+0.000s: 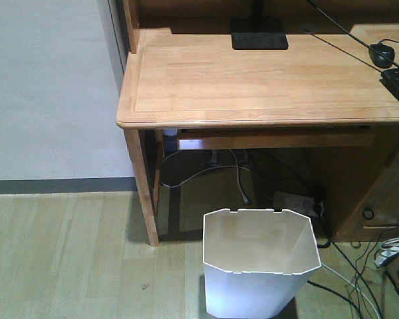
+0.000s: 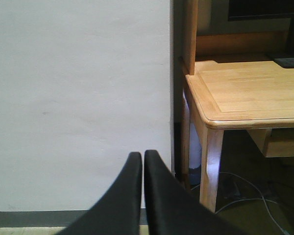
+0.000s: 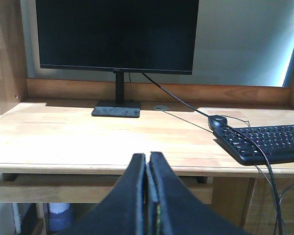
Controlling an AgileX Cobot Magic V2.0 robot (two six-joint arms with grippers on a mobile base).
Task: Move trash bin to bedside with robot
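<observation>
Front-facing view: trash bin (image 1: 249,292) stands upright on the wood floor (image 1: 66,259), at the lower edge of frame. It sits in front of the light wooden desk (image 1: 253,80), near but apart from the desk's corner leg (image 1: 143,186). Cables (image 1: 339,289) lie on the floor just beside the bin.

Left wrist view: left gripper (image 2: 142,155) has its fingers drawn together, only a hairline gap between them, nothing held. White wall (image 2: 78,98) ahead, desk corner alongside.

Right wrist view: right gripper (image 3: 147,156) has its fingers pressed together, nothing held, and faces the desk's front edge. Monitor (image 3: 117,34) at the back edge of the surface; mouse (image 3: 217,121) and keyboard (image 3: 269,142) nearer the front.
</observation>
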